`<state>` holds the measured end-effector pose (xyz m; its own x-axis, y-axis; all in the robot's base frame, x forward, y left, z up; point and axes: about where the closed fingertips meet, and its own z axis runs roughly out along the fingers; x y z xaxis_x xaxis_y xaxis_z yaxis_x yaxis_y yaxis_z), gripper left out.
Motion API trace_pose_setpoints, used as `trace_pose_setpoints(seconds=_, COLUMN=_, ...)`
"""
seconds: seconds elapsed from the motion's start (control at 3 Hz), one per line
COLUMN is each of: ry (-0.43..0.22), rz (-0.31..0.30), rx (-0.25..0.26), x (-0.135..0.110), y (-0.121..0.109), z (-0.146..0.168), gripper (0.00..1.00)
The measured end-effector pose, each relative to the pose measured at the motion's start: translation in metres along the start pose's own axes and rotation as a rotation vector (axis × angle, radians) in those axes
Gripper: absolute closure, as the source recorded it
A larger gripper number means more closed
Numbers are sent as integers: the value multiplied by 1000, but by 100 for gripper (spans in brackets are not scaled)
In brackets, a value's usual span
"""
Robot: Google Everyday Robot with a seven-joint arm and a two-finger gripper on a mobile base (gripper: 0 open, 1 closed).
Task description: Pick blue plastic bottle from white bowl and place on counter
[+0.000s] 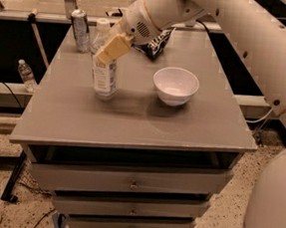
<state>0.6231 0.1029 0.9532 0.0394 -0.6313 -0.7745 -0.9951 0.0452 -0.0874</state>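
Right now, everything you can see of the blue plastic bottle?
The blue plastic bottle is clear, bluish-tinted plastic with a white cap and a white label. It stands upright on the counter, apart from the white bowl, not in it. The tool sits at its shoulder, overlapping it; grip unclear.

We can read no text; the label [105, 74] on the bottle [105, 88] shows only a dark mark. The gripper [109, 50] holds the bottle's upper body.
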Motion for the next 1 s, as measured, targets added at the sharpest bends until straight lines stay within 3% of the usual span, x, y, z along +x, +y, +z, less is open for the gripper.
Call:
trace_pose_setpoints(seconds=0.67, ry=31, rz=-17, rx=-50, x=0, y=8, z=18, gripper=100)
trace_pose_setpoints(seconds=1.0, ry=31, rz=-17, rx=-53, x=-1, y=8, z=20, gripper=82)
